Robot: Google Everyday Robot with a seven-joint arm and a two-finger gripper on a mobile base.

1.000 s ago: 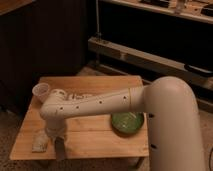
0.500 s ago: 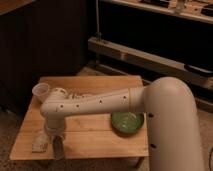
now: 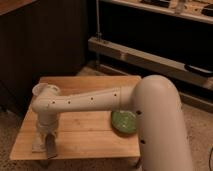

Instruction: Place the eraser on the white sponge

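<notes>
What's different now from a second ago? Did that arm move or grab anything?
The arm moved a little to the left. The hand is low at the table's near corner, on the picture's left, right beside the white sponge. Nothing was visibly picked up or let go. The green dish lies where it was. I can't make out the eraser.

rounded cream-white arm (image 3: 85,100), small dark dots along it, grey fingers (image 3: 51,148) at table's (image 3: 90,134) near edge

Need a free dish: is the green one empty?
Seemingly empty: the green dish shows only plain green inside. The gripper hangs front-left, beside the white sponge.
</notes>
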